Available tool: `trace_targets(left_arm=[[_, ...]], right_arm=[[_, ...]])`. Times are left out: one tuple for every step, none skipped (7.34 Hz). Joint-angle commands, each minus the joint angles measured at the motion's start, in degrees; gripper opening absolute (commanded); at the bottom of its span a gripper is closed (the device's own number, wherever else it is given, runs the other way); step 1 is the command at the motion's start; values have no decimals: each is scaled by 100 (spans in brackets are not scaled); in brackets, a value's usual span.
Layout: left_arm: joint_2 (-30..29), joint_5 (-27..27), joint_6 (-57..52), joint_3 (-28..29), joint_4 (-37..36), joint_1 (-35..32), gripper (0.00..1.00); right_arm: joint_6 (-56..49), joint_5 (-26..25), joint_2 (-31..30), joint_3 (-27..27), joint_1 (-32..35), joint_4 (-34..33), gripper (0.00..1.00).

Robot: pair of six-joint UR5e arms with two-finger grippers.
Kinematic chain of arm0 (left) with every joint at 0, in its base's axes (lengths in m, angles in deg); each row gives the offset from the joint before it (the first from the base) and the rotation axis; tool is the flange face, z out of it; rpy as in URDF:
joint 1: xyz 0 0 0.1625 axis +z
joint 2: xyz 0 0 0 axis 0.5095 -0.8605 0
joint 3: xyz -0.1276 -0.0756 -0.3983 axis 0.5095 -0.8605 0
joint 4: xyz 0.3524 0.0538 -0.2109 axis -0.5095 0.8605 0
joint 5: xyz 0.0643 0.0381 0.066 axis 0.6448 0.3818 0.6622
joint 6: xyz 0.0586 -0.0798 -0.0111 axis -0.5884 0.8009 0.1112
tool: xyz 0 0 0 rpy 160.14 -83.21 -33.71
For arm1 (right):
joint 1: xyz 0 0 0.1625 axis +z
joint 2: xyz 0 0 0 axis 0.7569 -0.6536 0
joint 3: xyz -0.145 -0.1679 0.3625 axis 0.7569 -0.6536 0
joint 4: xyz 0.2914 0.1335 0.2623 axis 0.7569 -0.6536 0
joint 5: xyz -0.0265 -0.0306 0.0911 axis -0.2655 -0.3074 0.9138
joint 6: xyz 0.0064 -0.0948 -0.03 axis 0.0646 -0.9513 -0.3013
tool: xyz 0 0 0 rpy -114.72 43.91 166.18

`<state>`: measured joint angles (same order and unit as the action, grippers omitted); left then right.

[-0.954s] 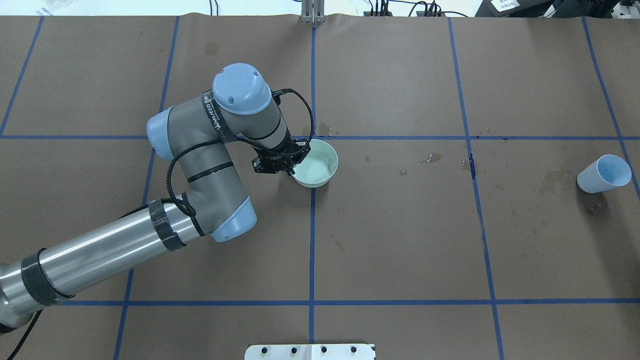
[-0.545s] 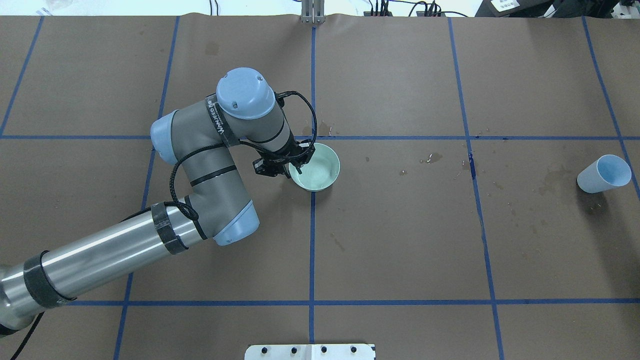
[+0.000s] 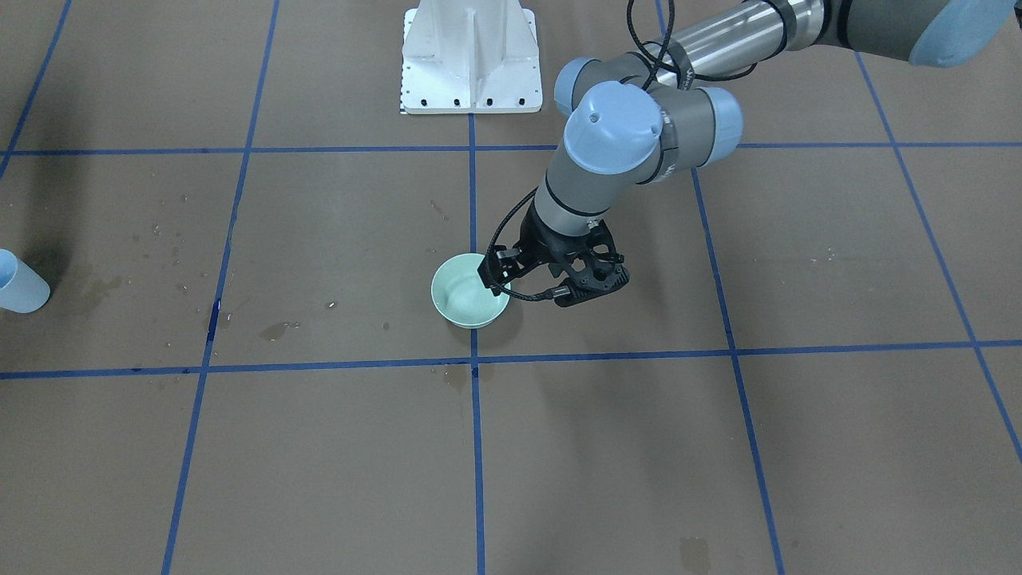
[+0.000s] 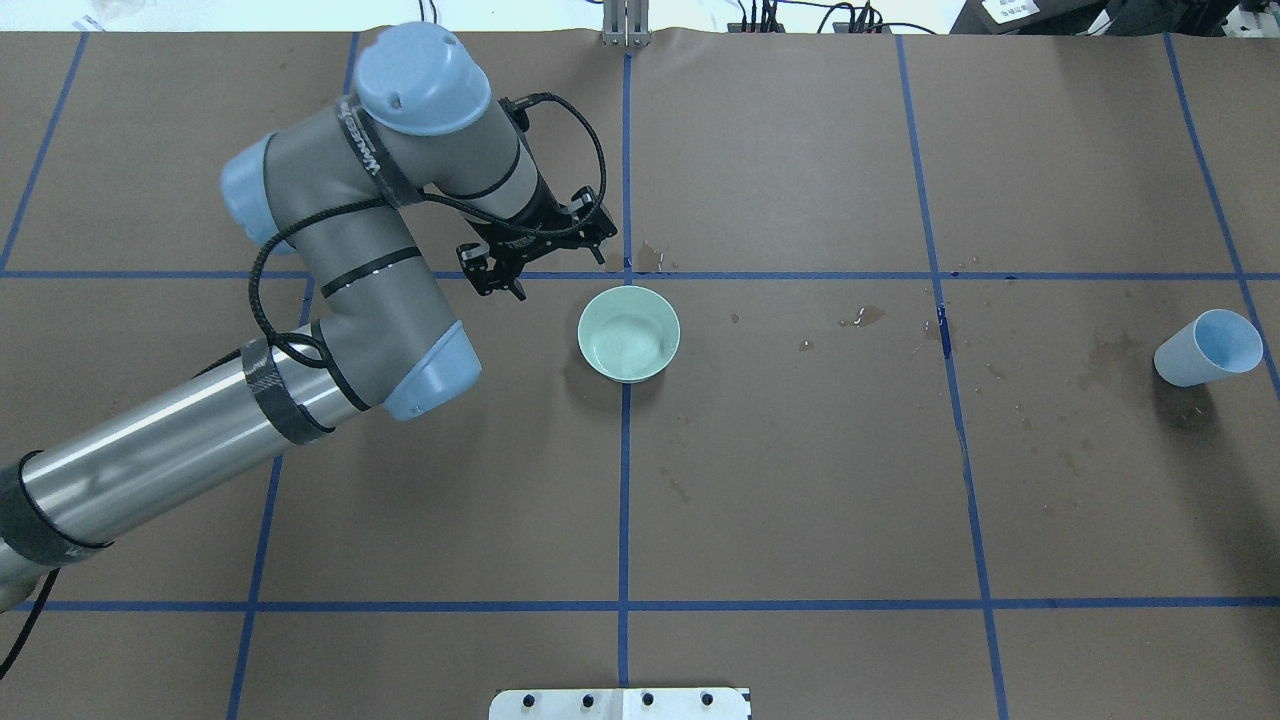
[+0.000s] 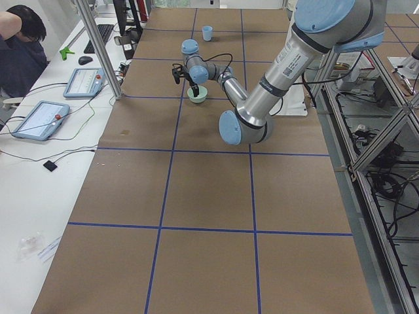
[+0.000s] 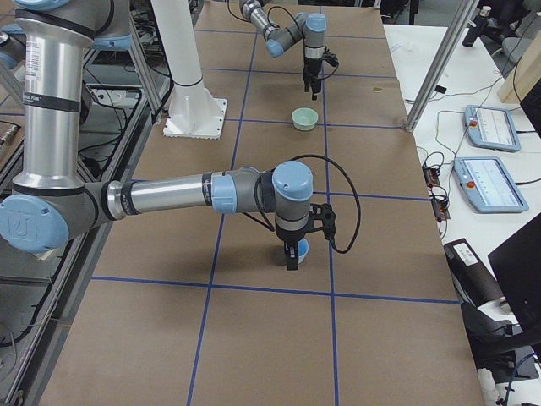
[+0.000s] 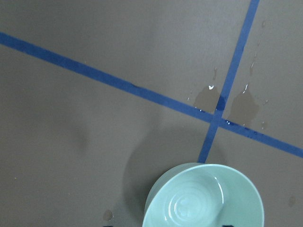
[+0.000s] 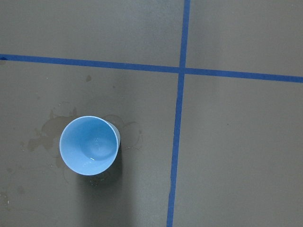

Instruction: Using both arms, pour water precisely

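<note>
A pale green bowl (image 4: 628, 333) stands upright at the table's middle, with a faint sheen of water inside in the left wrist view (image 7: 203, 198). My left gripper (image 4: 530, 268) is open and empty, raised up and just to the bowl's left. The front view shows it close by the bowl's (image 3: 469, 291) rim. A light blue cup (image 4: 1205, 347) stands at the far right and looks nearly empty in the right wrist view (image 8: 89, 144). The right gripper (image 6: 292, 258) shows only in the exterior right view, high above the cup (image 6: 298, 249). It is open.
Dark dried stains and small droplets (image 4: 865, 316) mark the brown paper between bowl and cup. Blue tape lines grid the table. A white pedestal (image 3: 471, 56) stands at the robot's side. An operator (image 5: 16, 46) and tablets (image 5: 39, 118) are beside the table.
My left gripper let go of the bowl's rim, then rose and moved away up and to the left. The bowl went from tilted to standing flat.
</note>
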<state>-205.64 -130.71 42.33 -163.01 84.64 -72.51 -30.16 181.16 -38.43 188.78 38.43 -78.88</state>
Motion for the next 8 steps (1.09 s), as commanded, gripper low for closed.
trace_targets(left_arm=[[159, -149, -275, -268, -255, -268, 100], [194, -140, -276, -277, -264, -294, 100], [203, -131, -267, -286, -273, -295, 100], [204, -122, -267, -295, -308, -286, 100], [204, -105, -267, -295, -334, -286, 100], [256, -105, -267, -321, -335, -286, 100], [282, -105, -267, -330, -335, -286, 100], [317, -96, -267, -330, -326, -286, 100]], right_arm=[[1212, -291, -137, 938, -269, -287, 100], [2249, -1425, -713, 1415, -829, 393, 99], [3513, -2159, -1398, 1437, -1426, 1627, 99], [4500, -2653, -1770, 1437, -1858, 2283, 99], [5397, -3058, -1808, 1472, -2384, 2420, 99], [6155, -3767, -2061, 1463, -3103, 2883, 99], [6963, -4340, -2107, 1463, -3746, 3044, 100], [7971, -5355, -2108, 1429, -4727, 3028, 100]])
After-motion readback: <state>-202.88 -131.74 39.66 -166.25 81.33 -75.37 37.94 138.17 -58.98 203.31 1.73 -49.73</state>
